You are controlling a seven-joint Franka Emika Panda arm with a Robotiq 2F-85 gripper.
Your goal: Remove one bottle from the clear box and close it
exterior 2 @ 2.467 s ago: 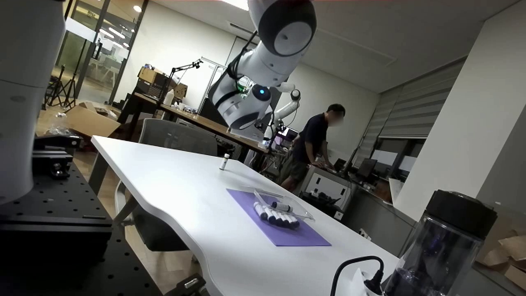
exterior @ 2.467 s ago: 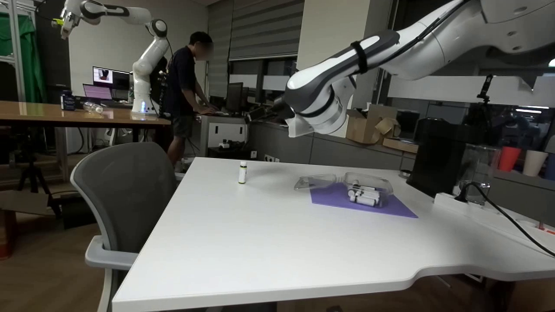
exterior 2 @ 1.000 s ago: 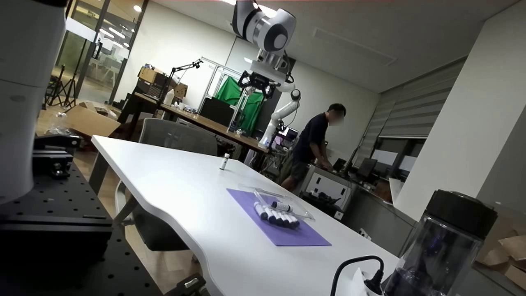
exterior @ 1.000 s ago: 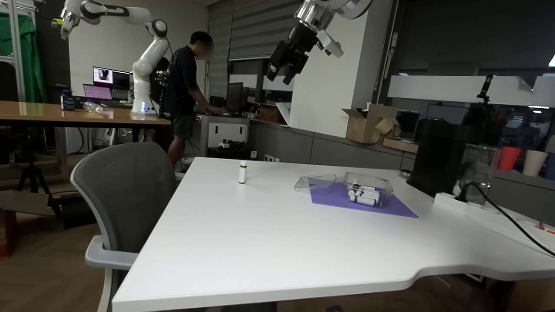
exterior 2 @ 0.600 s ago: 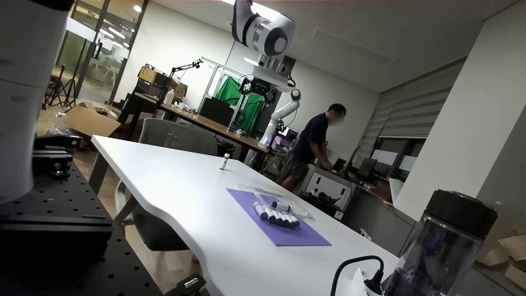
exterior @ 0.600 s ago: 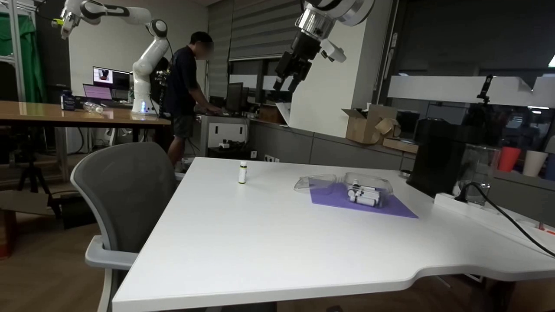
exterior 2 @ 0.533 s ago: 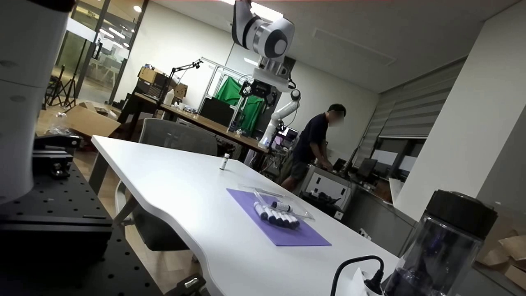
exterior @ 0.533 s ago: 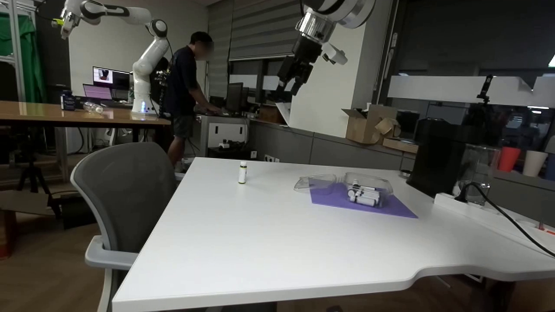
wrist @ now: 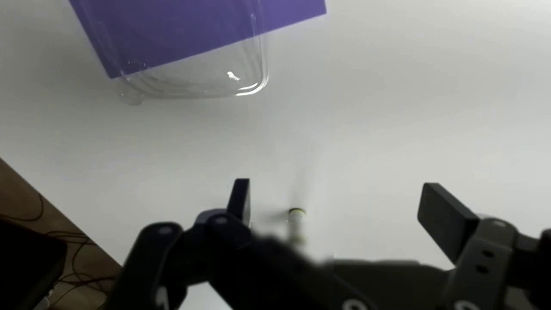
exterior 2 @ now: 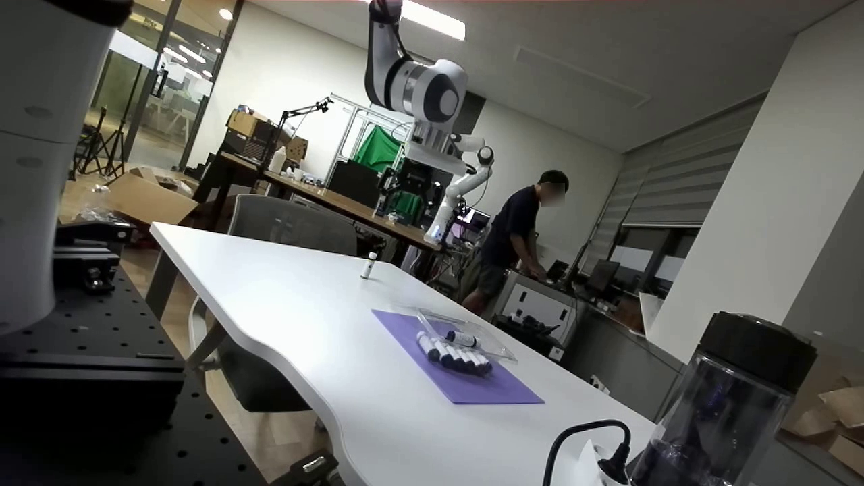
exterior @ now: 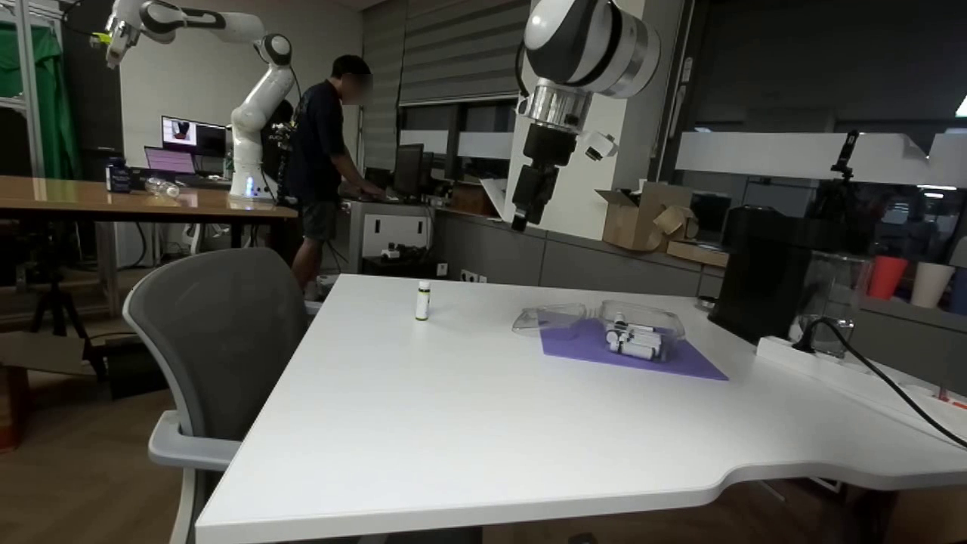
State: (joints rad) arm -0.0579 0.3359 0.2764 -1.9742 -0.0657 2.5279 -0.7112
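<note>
A small white bottle (exterior: 422, 301) stands upright and alone near the table's far edge; it also shows in an exterior view (exterior 2: 368, 266). The clear box (exterior: 668, 321) lies open on a purple mat, its lid (exterior: 550, 317) folded out to one side. Several white bottles (exterior: 634, 343) with dark caps (exterior 2: 456, 363) lie in it. My gripper (exterior: 521, 219) hangs well above the table, pointing down. In the wrist view the gripper (wrist: 338, 206) is open and empty; the standing bottle (wrist: 296, 216) shows far below, between the fingers, partly covered by one. A clear box part (wrist: 254, 88) shows at the top.
The purple mat (exterior 2: 513, 391) lies under the box. A white power strip (exterior: 823, 370) with a black cable and a transparent container with a black top (exterior 2: 722, 405) stand at the table's side. A grey chair (exterior: 219, 347) stands against one table edge.
The arm has swung round, bringing the gripper into clearer view. Since then the gripper has come down and turned to point more steeply downward. The bottle and the box have not moved.
</note>
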